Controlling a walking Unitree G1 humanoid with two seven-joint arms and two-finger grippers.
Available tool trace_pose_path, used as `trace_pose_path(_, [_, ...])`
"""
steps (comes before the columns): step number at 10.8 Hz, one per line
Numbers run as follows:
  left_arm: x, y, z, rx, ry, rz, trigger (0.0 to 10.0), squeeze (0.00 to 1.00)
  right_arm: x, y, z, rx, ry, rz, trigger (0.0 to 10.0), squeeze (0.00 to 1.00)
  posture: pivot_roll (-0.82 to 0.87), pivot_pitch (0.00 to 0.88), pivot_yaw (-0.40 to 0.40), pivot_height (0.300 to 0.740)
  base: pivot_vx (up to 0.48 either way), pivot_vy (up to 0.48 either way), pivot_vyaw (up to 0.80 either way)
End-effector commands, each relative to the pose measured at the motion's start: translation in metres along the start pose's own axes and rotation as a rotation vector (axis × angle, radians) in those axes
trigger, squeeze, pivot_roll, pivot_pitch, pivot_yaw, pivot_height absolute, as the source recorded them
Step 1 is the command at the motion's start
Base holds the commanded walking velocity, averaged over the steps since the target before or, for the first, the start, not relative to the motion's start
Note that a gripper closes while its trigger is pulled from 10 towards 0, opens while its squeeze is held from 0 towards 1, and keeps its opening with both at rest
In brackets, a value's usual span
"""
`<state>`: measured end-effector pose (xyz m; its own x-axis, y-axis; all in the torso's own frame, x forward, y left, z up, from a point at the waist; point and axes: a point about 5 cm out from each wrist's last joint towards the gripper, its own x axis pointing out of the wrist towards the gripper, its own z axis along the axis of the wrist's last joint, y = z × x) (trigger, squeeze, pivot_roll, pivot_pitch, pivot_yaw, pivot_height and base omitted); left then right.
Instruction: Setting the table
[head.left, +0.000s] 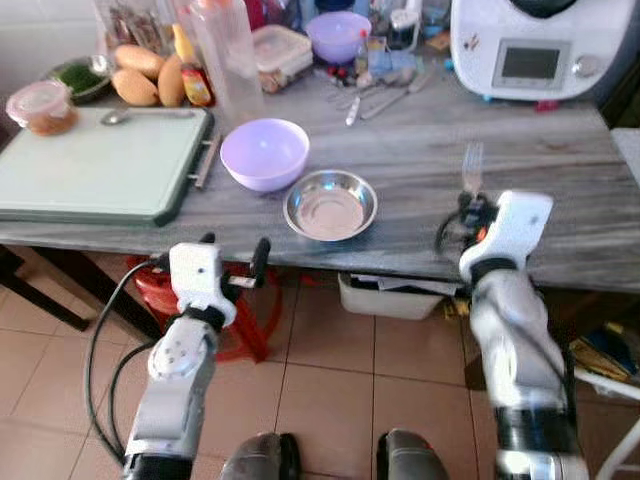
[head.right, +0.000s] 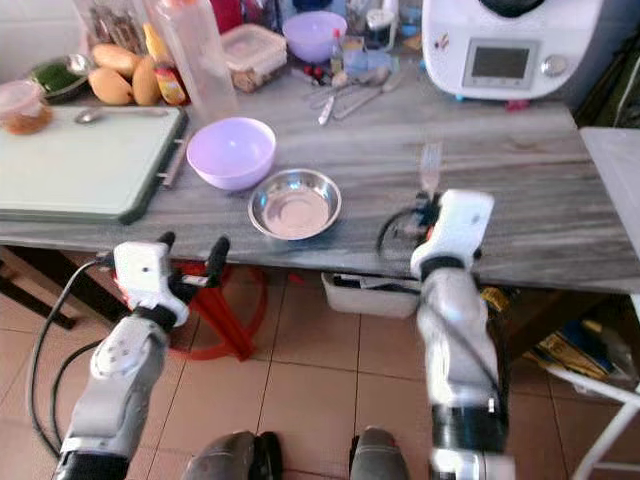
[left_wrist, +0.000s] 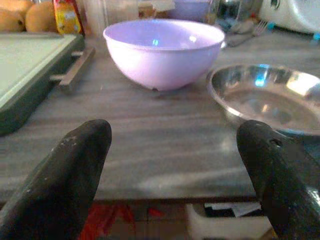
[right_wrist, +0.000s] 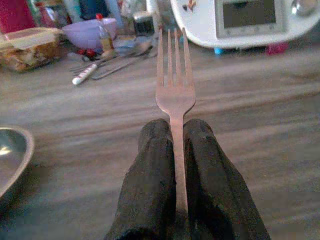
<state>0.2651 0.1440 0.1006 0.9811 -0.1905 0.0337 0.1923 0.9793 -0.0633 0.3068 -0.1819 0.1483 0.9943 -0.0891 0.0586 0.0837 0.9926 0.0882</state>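
Table edge (head.left: 400, 262) below fork-holding right gripper (head.left: 470, 205)

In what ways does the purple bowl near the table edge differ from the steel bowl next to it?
The purple bowl is matte, lilac plastic-looking, while the steel bowl is shiny metal that reflects light. The purple bowl is deep with high walls; the steel bowl is shallow and low. The purple bowl stands closer to the green cutting board; the steel bowl lies nearer the table's front edge. Both are round, upright and empty.
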Motion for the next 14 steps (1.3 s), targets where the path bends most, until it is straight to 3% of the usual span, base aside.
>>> trace_pose_path(1, [-0.005, 0.003, 0.002, 0.007, 0.012, 0.0, 10.0, 0.0, 0.006, 0.005, -0.004, 0.06, 0.044, 0.001, 10.0, 0.0, -0.02, 0.207, 0.096, 0.74, 0.0, 0.0, 0.0])
trace_pose_path(3, [-0.014, 0.006, 0.002, 0.015, 0.036, 0.004, 10.0, 0.0, 0.016, 0.018, -0.009, 0.112, 0.104, 0.029, 10.0, 0.0, 0.0, 0.232, 0.1, 0.74, 0.0, 0.0, 0.0])
trace_pose_path(8, [-0.02, 0.006, 0.002, 0.017, 0.066, -0.002, 10.0, 0.0, 0.028, 0.044, -0.01, 0.232, 0.184, 0.065, 10.0, 0.0, 0.01, 0.239, 0.099, 0.74, 0.0, 0.0, 0.0])
trace_pose_path(10, [-0.019, 0.004, 0.001, 0.01, 0.073, -0.006, 10.0, 0.0, 0.026, 0.054, -0.017, 0.201, 0.238, 0.092, 10.0, 0.0, 0.01, 0.235, 0.089, 0.74, 0.0, 0.0, 0.0])
trace_pose_path(14, [-0.018, 0.002, 0.0, 0.001, 0.076, -0.012, 10.0, 0.0, 0.026, 0.057, -0.028, 0.126, 0.326, 0.116, 10.0, 0.0, 0.0, 0.233, 0.087, 0.74, 0.0, 0.0, 0.0])
